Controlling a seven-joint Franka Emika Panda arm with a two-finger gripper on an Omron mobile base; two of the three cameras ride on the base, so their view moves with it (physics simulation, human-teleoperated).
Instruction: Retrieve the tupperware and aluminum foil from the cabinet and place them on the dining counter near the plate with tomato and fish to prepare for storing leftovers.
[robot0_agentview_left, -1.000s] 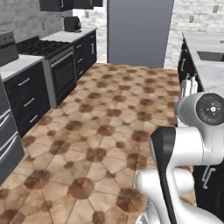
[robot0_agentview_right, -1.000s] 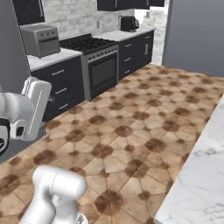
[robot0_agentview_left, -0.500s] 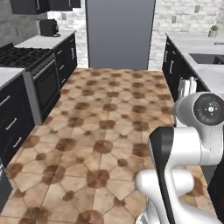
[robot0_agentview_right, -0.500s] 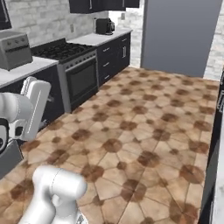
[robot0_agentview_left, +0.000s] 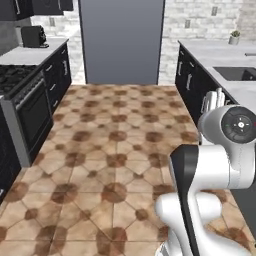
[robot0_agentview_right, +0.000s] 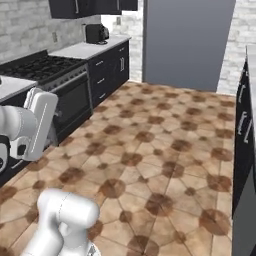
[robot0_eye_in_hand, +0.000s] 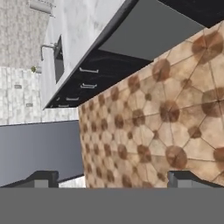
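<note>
The base has swung to face down the kitchen aisle, the tall grey door (robot0_agentview_left: 121, 40) now straight ahead between stove (robot0_agentview_right: 47, 75) and sink counter (robot0_agentview_left: 220, 60). The gripper (robot0_eye_in_hand: 111, 179) hangs wide apart over tiled floor (robot0_agentview_left: 110, 150), holding nothing. No tupperware or foil is in sight.

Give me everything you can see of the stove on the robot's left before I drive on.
The stove is a black freestanding range set into the run of black lower cabinets under a pale worktop. Its top carries dark burner grates. The front has a silver strip of knobs above a dark oven door with a long horizontal bar handle; the door looks shut. It stands on the brown patterned tile floor. Nothing rests on it, and the arm is apart from it.
</note>
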